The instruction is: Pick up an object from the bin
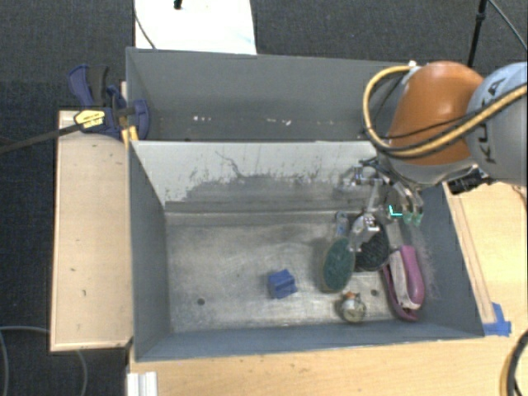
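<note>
Reaching in from the right edge, the pincer (360, 236) sits low in the right half of the bin (214, 221), just above the upper end of a dark green oval object (337, 267). Whether the pincer is released or clenched cannot be told. A black object (373, 254) lies just beside the green one. A purple-and-pink object (406, 280) lies along the right wall. A small round metallic item (352, 308) rests near the front edge. A blue block (281, 284) lies well apart, toward the middle.

Grey arm (505, 118) with orange cover (435, 106), looped yellow-black cables (369, 115) and silvery hand (363, 231).
</note>
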`<move>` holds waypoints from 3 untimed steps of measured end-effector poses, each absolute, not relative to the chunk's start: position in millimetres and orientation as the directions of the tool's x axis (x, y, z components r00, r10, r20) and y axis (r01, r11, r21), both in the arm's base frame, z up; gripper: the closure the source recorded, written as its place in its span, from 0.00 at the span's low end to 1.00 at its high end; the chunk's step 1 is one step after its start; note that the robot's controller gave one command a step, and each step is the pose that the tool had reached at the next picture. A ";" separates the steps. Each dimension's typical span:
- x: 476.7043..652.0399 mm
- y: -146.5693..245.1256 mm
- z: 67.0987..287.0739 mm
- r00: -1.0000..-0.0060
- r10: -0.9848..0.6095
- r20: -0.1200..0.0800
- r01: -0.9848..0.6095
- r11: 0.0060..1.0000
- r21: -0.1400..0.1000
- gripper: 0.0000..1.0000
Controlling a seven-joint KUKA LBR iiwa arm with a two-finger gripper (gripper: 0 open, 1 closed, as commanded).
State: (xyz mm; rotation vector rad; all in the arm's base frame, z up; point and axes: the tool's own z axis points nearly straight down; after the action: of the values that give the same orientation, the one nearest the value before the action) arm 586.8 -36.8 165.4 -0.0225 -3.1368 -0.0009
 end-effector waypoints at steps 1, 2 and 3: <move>565.2 -56.9 77.5 -0.988 -0.156 -0.020 -0.156 0.988 -0.003 0.00; 582.8 -85.3 72.1 -0.917 -0.399 -0.011 -0.399 0.917 -0.001 0.00; 583.6 -85.3 73.7 -0.918 -0.397 -0.013 -0.397 0.918 -0.002 1.00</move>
State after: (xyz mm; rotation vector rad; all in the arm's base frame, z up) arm 583.6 -85.3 73.7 0.6401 -3.0887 -0.0008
